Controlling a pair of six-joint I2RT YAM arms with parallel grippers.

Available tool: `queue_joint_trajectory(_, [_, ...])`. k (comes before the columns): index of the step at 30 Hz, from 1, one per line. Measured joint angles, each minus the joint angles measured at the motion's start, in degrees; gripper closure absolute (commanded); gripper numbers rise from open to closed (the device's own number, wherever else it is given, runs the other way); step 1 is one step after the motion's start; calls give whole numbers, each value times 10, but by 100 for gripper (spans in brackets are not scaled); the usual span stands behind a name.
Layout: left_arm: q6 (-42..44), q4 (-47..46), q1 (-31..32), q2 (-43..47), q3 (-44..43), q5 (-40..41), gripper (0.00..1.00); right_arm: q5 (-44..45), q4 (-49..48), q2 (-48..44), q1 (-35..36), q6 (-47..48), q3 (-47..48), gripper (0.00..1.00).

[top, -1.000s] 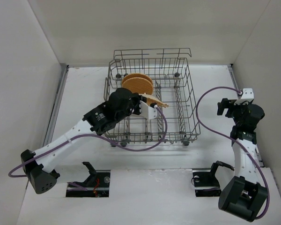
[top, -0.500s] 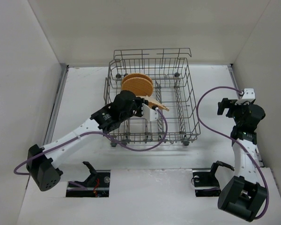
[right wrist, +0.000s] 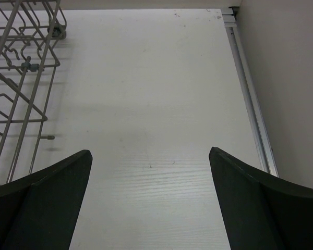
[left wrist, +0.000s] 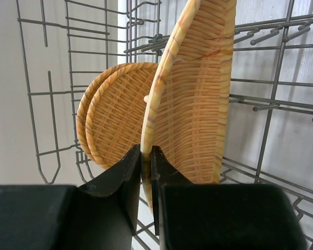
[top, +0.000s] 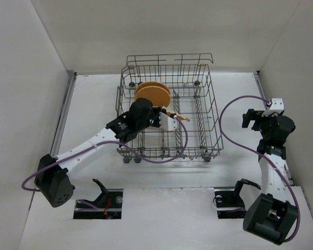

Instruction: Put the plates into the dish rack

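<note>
Left wrist view: one plate (left wrist: 193, 94) is pinched at its rim by the left gripper (left wrist: 146, 156), upright inside the rack (top: 204, 112) — not let go yet. Two plates (left wrist: 115, 114) stand just behind it (a fourth is not seen). The right gripper (right wrist: 150, 152) gapes wide, empty, beside the rack.

My left gripper (left wrist: 146, 156) pinches the lower rim of a woven orange-tan plate (left wrist: 198, 99), both jaws pressed tight on its edge. The plate stands nearly upright inside the grey wire dish rack (left wrist: 70, 78). Left of it and farther back, two more woven plates (left wrist: 117, 114) stand on edge, overlapping each other.
</note>
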State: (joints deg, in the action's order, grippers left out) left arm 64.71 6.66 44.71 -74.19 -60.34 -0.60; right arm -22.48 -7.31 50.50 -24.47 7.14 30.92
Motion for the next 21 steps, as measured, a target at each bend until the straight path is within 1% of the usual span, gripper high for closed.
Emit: queue_joint_trajectory(21, [-52, -33, -3, -18, 52, -10, 96, 0, 0, 10, -18, -14, 0, 0])
